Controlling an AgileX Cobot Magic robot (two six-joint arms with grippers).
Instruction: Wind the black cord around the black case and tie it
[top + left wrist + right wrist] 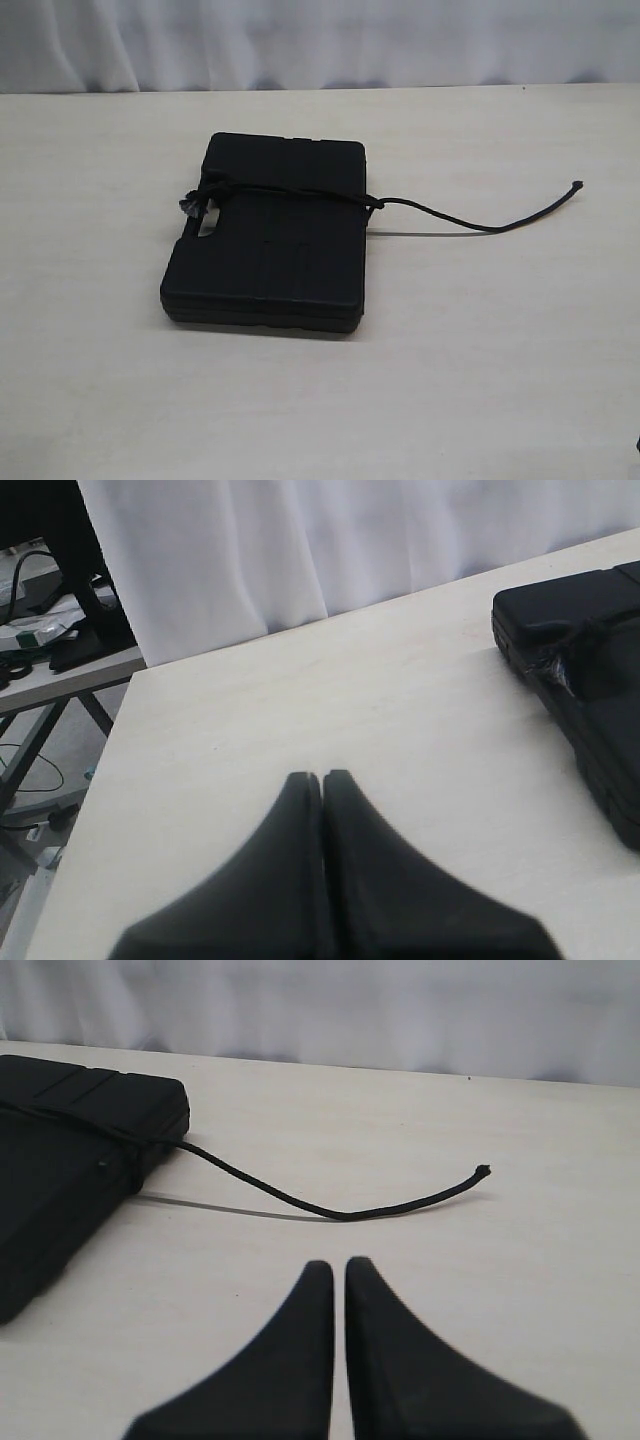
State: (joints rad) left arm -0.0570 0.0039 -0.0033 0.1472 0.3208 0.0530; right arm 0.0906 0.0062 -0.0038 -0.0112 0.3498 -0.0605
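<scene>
The black case (pixel 270 240) lies flat in the middle of the table. The black cord (pixel 300 192) runs across its top, with a frayed knot (pixel 190 207) by the handle cutout on the case's left edge. The cord's loose tail (pixel 480 226) trails over the table to the right of the case. Neither arm shows in the exterior view. My left gripper (pixel 322 776) is shut and empty, well short of the case (pixel 590 630). My right gripper (pixel 338 1265) is shut with only a hairline gap, holding nothing, a little short of the cord's tail (pixel 340 1213) and the case (pixel 60 1160).
The pale wooden table (pixel 480 350) backs onto a white curtain (pixel 300 40). In the left wrist view the table's edge (pixel 95 770) drops off, with another bench and clutter (pixel 40 620) beyond it.
</scene>
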